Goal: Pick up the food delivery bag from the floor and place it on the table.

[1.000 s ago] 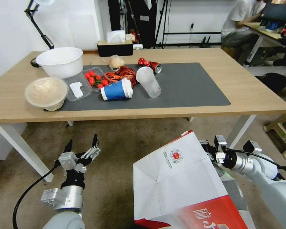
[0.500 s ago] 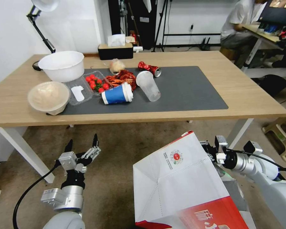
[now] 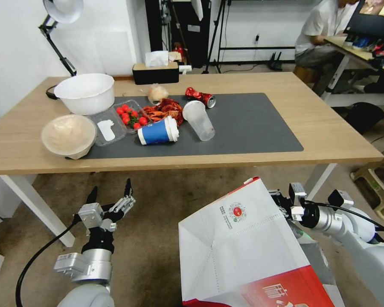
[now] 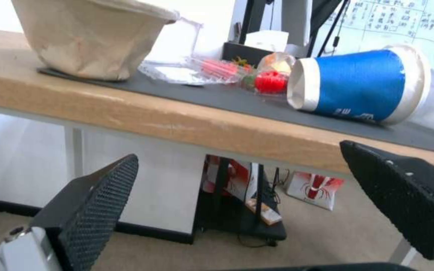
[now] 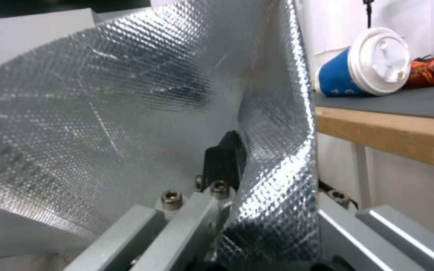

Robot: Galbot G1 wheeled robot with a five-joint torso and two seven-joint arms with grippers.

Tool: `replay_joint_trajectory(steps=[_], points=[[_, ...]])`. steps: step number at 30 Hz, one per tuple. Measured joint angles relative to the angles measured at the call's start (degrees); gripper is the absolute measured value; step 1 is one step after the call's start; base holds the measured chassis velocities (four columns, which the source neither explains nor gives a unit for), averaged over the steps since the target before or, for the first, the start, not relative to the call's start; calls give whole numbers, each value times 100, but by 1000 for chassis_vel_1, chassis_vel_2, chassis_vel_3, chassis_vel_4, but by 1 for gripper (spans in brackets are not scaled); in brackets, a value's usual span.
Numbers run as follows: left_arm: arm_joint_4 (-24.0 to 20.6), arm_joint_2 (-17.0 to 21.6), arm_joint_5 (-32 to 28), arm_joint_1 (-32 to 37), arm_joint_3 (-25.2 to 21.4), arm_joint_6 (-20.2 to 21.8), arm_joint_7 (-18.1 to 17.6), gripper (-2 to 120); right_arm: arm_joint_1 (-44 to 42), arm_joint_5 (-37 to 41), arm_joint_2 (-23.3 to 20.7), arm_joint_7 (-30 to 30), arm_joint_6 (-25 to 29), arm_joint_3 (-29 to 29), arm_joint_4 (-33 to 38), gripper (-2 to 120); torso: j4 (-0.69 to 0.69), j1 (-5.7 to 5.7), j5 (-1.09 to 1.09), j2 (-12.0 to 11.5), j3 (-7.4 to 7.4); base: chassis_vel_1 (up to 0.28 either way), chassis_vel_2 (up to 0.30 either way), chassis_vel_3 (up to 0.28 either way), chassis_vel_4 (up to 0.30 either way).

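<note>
Desk (image 3: pixel 328 132) ahead of both claws, above their level. Food delivery bag (image 3: pixel 239 247) tilted, off floor (image 3: pixel 158 200), below desk edge, rim pinched by right claw (image 3: pixel 281 204); foil lining wraps its finger (image 5: pixel 225 160). Left claw (image 3: pixel 110 197) spread, empty, well left of bag. Blue cup (image 3: pixel 157 131) lies on desk mat.

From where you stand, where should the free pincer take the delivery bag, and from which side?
The left pincer is open and clear of the bag. The right pincer already pinches the bag's foil-lined top rim. Probably best: the opposite top edge, approached from the robot's left; the broad flat walls offer no pinch.
</note>
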Motion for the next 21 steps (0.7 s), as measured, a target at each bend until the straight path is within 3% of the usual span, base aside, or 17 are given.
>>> replay_joint_trajectory(steps=[21], points=[[-73,20,-2,40,-7,-12,4,100,-39,19,-65,7,0,27,74,0,0,230,0,551,321,0,0,0,0]])
